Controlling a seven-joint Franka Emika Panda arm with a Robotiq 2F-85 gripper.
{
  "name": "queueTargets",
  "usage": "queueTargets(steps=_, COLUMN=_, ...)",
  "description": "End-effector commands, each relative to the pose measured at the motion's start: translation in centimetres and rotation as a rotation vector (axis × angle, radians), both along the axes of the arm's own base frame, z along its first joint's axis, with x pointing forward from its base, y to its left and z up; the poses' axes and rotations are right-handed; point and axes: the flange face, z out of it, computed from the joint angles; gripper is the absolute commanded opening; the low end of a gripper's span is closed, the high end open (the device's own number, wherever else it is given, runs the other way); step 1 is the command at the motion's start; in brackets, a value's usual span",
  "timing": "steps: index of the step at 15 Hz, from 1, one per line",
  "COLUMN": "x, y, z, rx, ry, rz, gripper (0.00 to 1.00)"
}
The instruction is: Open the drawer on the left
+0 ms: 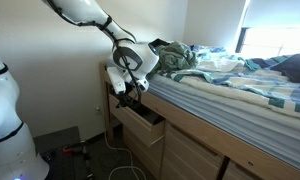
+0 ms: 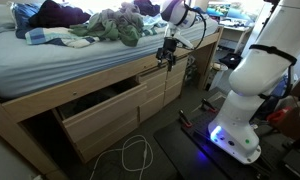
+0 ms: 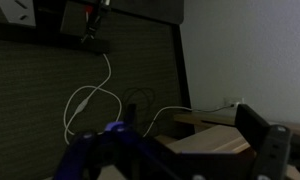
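The light tan wooden drawer [image 2: 102, 120] of the bed frame stands pulled out, and its inside is dark. In an exterior view it shows as an open box [image 1: 140, 120] right under my gripper [image 1: 125, 92]. My gripper [image 2: 170, 58] hangs pointing down at the bed frame's end, just above the drawer fronts. In the wrist view my fingers [image 3: 190, 150] are spread apart, with pale wooden drawer edges [image 3: 215, 140] showing between them. They hold nothing that I can see.
A bed with crumpled blankets and clothes [image 2: 100, 25] lies on top of the frame. White cables [image 2: 135, 155] lie on the dark floor [image 3: 50, 90]. The robot's white base [image 2: 245, 90] stands close by. A wall outlet [image 3: 230, 104] sits behind the frame's end.
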Motion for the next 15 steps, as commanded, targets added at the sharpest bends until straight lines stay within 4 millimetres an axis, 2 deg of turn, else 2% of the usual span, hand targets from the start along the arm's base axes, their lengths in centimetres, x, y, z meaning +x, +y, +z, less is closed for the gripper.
queueTargets(steps=1, x=1.0, y=3.7, z=-2.1, rx=0.054, ry=0.050, rz=-0.047, gripper=1.00)
queueTargets(steps=4, x=1.6, y=7.3, z=-4.0, rx=0.104, ry=0.079, rz=-0.106, gripper=1.00)
queueTargets(steps=6, x=2.0, y=9.2, z=-4.7, rx=0.122, ry=0.073, rz=-0.061, gripper=1.00)
queueTargets(steps=7, x=1.0, y=7.7, z=-4.5, rx=0.110, ry=0.075, rz=-0.061, gripper=1.00)
queueTargets(steps=9, x=1.0, y=8.3, z=-5.1, rx=0.110, ry=0.086, rz=-0.049, gripper=1.00)
queueTargets(steps=15, x=0.9, y=7.8, z=-5.2, rx=0.119, ry=0.100, rz=-0.051, gripper=1.00)
